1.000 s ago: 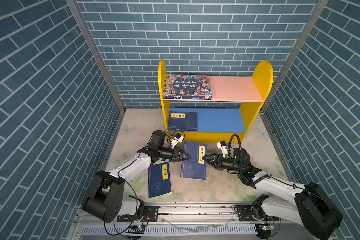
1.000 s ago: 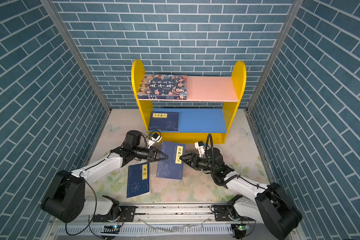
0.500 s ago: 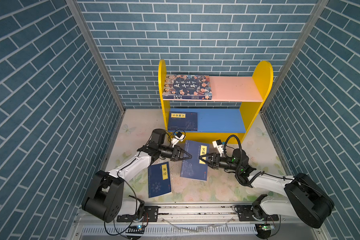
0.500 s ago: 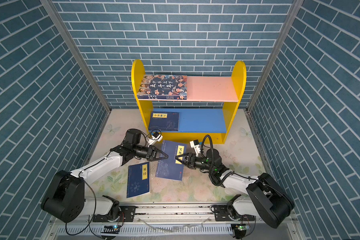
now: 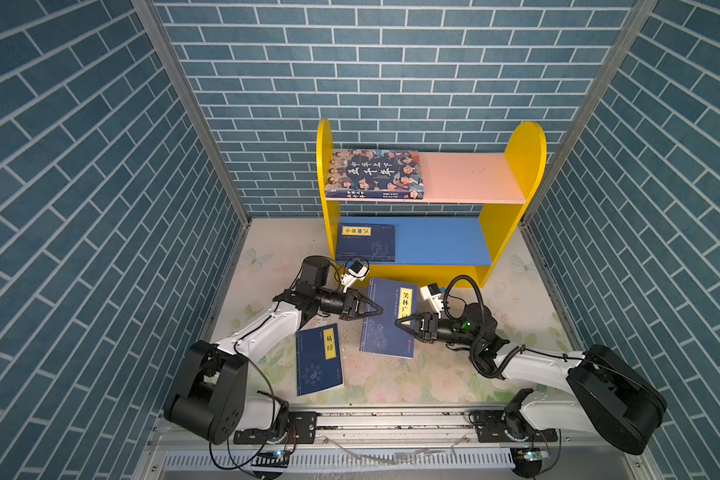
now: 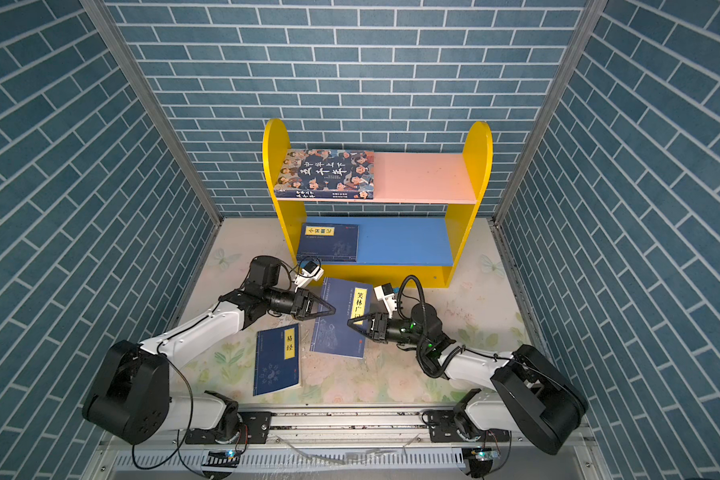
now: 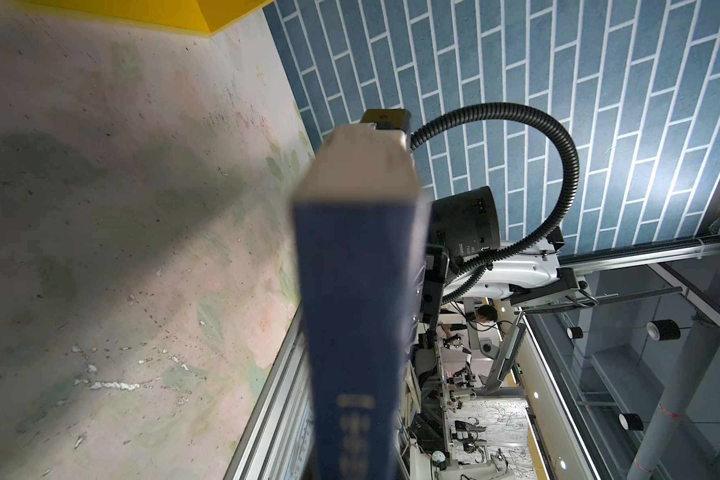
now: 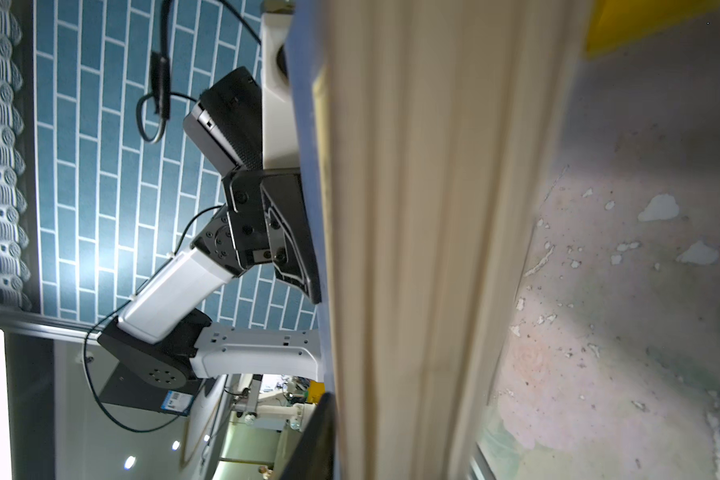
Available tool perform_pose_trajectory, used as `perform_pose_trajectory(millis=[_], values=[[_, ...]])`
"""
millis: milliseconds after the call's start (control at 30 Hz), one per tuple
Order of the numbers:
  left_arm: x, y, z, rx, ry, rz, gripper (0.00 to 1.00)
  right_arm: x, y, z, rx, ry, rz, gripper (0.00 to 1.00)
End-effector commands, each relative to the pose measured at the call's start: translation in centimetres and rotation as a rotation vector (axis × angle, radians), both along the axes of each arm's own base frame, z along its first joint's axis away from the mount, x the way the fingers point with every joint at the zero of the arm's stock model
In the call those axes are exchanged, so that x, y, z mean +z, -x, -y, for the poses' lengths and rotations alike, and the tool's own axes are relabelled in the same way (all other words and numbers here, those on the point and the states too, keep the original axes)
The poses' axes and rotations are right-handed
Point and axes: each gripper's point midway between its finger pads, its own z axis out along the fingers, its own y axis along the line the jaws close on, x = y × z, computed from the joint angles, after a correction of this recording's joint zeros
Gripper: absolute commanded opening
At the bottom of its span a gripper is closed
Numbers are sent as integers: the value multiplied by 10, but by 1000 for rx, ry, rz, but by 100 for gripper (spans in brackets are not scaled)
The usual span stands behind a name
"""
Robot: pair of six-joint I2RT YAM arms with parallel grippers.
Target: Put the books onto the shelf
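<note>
A navy book [image 5: 385, 332] [image 6: 336, 334] with a yellow title label is held between both arms in front of the shelf [image 5: 524, 166]. My left gripper [image 5: 379, 309] [image 6: 332, 309] is shut on its spine [image 7: 358, 311]. My right gripper [image 5: 398, 323] [image 6: 349, 324] is closing on the opposite page edge [image 8: 433, 249], with one finger [image 8: 319, 436] against the cover. Another navy book [image 5: 319, 359] lies flat on the mat. A third navy book [image 5: 366, 243] lies on the blue lower board [image 5: 441, 241]. The cartoon-face book [image 5: 375, 174] rests on the pink upper board [image 5: 466, 178].
Blue brick walls close in the left, right and back sides. A metal rail [image 5: 391, 415] carrying both arm bases runs along the front. The floral mat [image 5: 391, 384] is scuffed. The right halves of both shelf boards are bare.
My right gripper slid left onto the book's page edge and its jaws are closing. The left gripper kept its hold and hardly moved.
</note>
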Motion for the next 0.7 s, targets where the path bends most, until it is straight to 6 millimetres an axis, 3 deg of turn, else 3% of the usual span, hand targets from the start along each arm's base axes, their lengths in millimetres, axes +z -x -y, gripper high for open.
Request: perform_pose_trajectory(millis=[0, 133, 200, 300, 400, 533, 667], values=[[6, -3, -1, 0, 11, 17, 8, 15, 8, -3, 47, -45, 35, 15], [6, -4, -7, 16, 8, 29, 24, 17, 12, -5, 83, -44, 35, 2], [6, -8, -14, 42, 5, 41, 47, 19, 15, -6, 113, -39, 30, 0], [3, -22, -31, 122, -5, 41, 65, 25, 23, -8, 171, -28, 26, 0], [2, -32, -44, 185, 2, 24, 72, 32, 28, -9, 216, -8, 34, 0], [3, -28, -45, 179, 17, 10, 76, 41, 33, -11, 268, 12, 45, 0], [5, -26, -42, 136, 43, -22, 74, 39, 33, -15, 300, 36, 36, 0]])
